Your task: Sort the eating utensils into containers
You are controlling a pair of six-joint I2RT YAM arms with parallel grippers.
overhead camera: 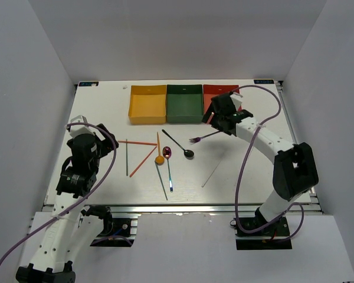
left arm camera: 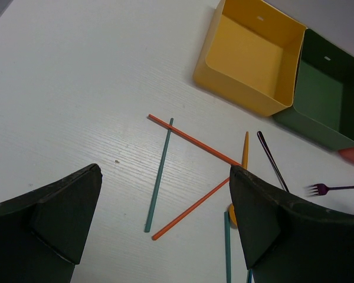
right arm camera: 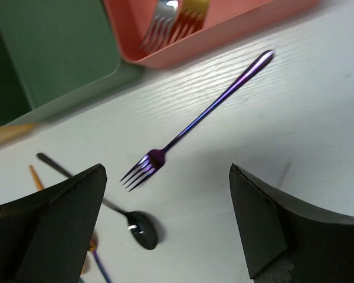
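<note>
Fingers [right arm camera: 47, 224] of the right gripper [right arm camera: 165, 221] are standing spread, grasping nothing. The left gripper [left arm camera: 165, 230] is likewise released, hanging over the chopsticks.

The iridescent fork [right arm camera: 206, 112] is lying flat on the table [right arm camera: 295, 118], handle pointing to 2 o'clock, just short of the red-orange tray [right arm camera: 183, 52].

Risk, judged: the slim handle is sitting flush, so closing fingers could be skidding it aside or nudging the tray wall.

Count:
- Trays: three, namely the yellow-orange tray [left arm camera: 224, 88], the dark green tray [right arm camera: 53, 53] and the red-orange tray.
- Stowed forks [right arm camera: 171, 20]: two showing.
- Loose spoons: three, namely the black spoon [right arm camera: 138, 227], the orange spoon [overhead camera: 159, 158] and the purple spoon [overhead camera: 167, 152].
- Loose chopsticks: two orange-red chopsticks [left arm camera: 192, 140], two grey-green chopsticks [left arm camera: 159, 177], one silver chopstick [overhead camera: 211, 173].
</note>
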